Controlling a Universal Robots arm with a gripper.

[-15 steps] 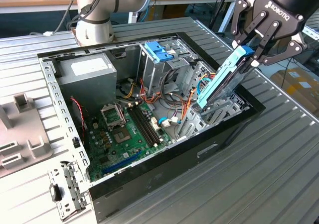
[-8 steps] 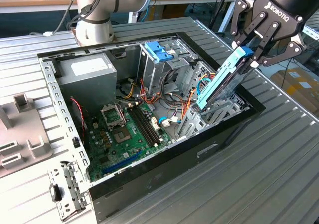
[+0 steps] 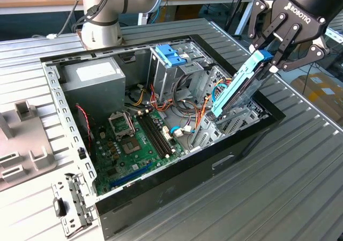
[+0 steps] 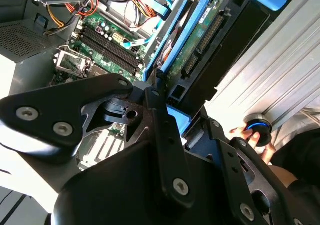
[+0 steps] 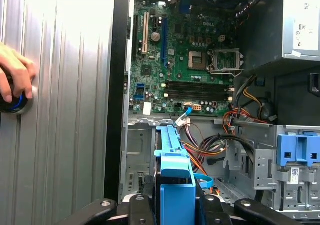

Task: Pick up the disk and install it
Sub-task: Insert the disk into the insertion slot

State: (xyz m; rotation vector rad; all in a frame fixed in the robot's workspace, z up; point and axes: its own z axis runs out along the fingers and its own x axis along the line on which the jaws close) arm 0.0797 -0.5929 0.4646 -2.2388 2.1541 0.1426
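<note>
**A:** Exterior view: the black claw gripper (image 3: 268,61) is clamped on the top end of the dark hard disk with bright blue plastic rails (image 3: 237,87). The disk's tilted, low end dipping into the grey metal drive bay (image 3: 236,124) along the open black computer case (image 3: 214,160) edge at the exterior view's right. Mid-install, I'd say.

**B:** Yep. Seating it probably needs the rails square to the bay. The low end's lost among cables (image 3: 199,111), so can't tell if it's touching.

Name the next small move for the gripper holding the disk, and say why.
Probably ease the disk down along its slant: the gripper grips its upper end, it is tilted, and its lower end sits at the metal bay in the case, not yet flat.
</note>
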